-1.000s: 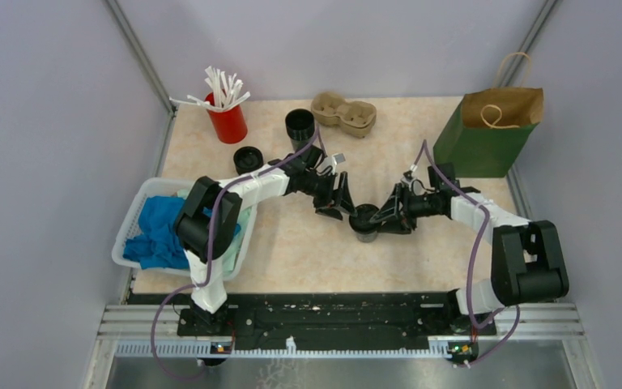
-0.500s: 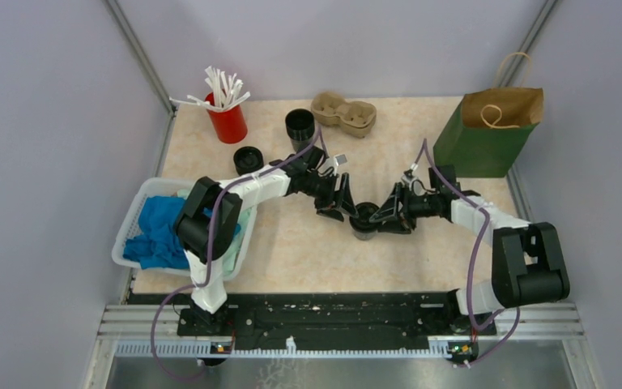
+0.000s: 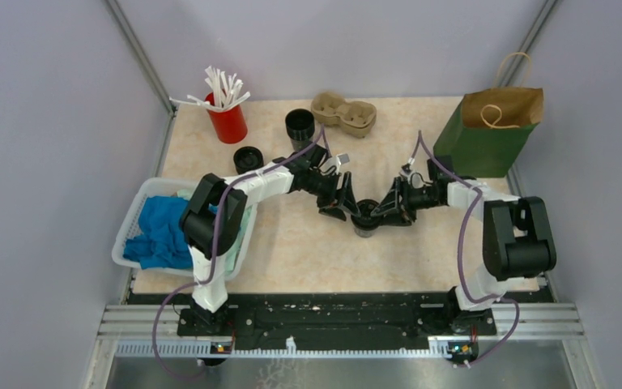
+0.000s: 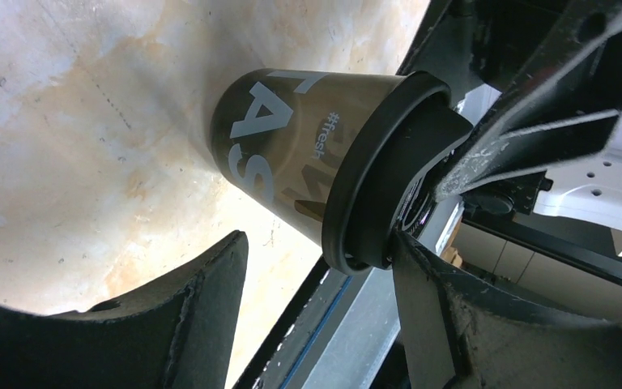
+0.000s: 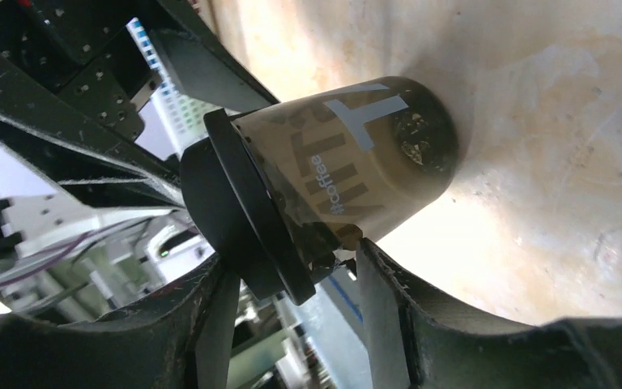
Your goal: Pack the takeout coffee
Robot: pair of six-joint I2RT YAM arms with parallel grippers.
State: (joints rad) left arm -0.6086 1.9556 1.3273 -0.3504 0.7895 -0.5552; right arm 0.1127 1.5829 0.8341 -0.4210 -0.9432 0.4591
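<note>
Black, lidded and printed with pale lettering, the takeout coffee (image 3: 364, 217) is at the middle of the table (image 3: 308, 247), where my two tools meet it from either side. My right tool (image 3: 387, 209) is part open at the lid (image 5: 243, 219), with one finger on the rim and the other against the cup wall just below. My left tool (image 3: 342, 204) stands wide: one finger (image 4: 441, 316) is at the lid's rim, the other (image 4: 194, 312) is apart from the cup. The cup's base rests on the table.

Along the far edge stand a red cup of white sticks (image 3: 227, 120), an open black cup (image 3: 300, 126) and a pulp cup tray (image 3: 343, 112), with a green paper bag (image 3: 478, 146) to the right.
</note>
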